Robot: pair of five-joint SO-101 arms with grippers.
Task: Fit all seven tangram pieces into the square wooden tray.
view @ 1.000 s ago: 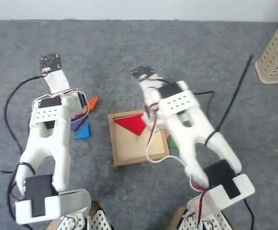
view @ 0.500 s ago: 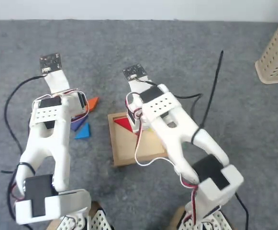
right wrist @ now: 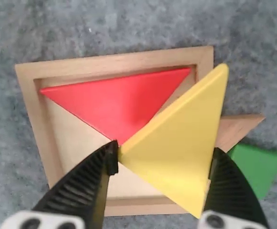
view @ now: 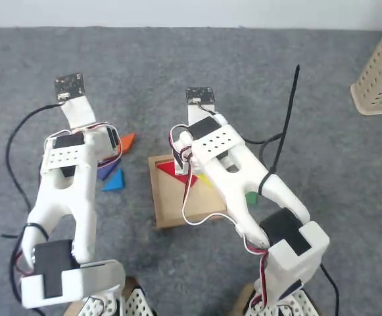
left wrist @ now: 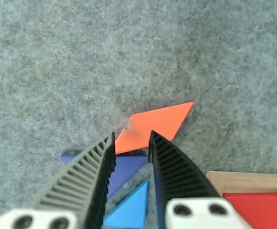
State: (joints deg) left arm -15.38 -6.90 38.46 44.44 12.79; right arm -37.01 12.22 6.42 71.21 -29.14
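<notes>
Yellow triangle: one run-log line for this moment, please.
right gripper: shut on yellow triangle | tilted over wooden tray | red triangle seated | left gripper: open, above orange piece

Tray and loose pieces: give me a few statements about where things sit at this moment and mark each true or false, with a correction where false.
1. The red triangle lies inside the wooden tray. True.
2. The right hand is empty. False: it grips the yellow triangle, which hangs partly over the tray's rim.
3. The green piece sits in the tray. False: it lies on the carpet just outside the tray.
4. The left hand is open above the orange piece, which lies flat on the carpet. True.
</notes>
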